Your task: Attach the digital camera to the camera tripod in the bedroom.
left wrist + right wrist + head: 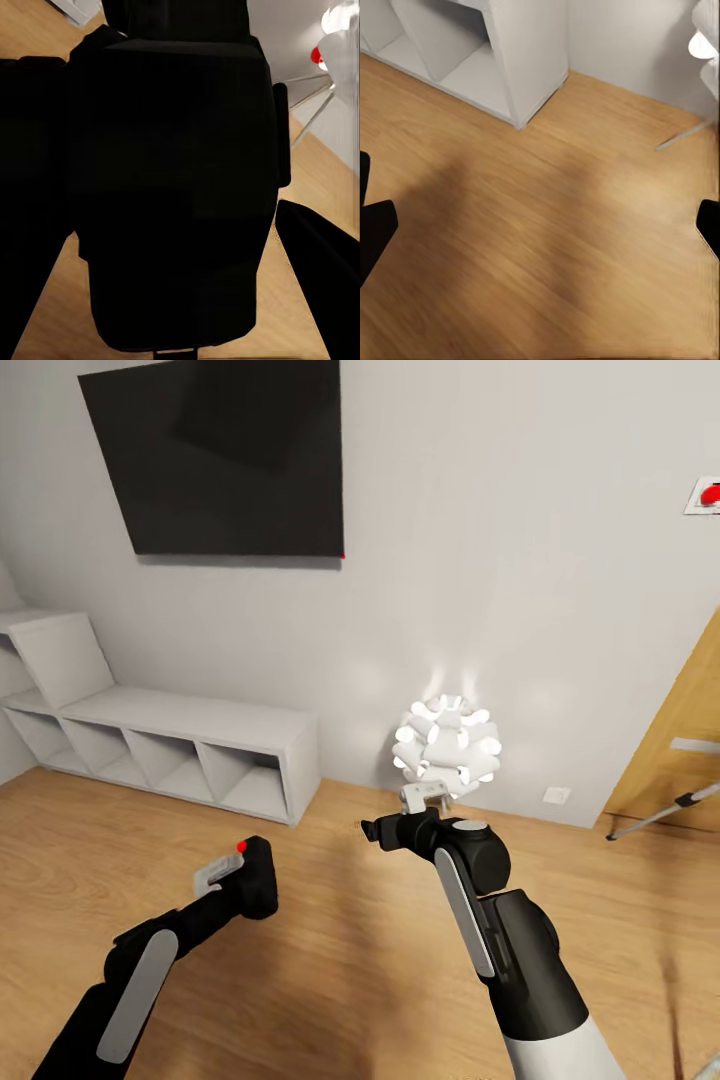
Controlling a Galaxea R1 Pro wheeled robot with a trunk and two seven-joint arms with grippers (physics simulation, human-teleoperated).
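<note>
The digital camera, a matte-black box with a small red button on top, sits in my left gripper, which is shut on it low over the wood floor. In the left wrist view the camera's black body blocks most of the picture. My right gripper hangs in front of the lamp; its fingertips stand wide apart, open and empty over bare planks. A slanted silver leg at the right edge by the door looks like the camera tripod's; the rest of the stand is out of view.
A glowing white ball floor lamp stands by the grey wall, with a thin leg on the floor. White cube shelves run along the left wall under a black wall screen. A wooden door is at right.
</note>
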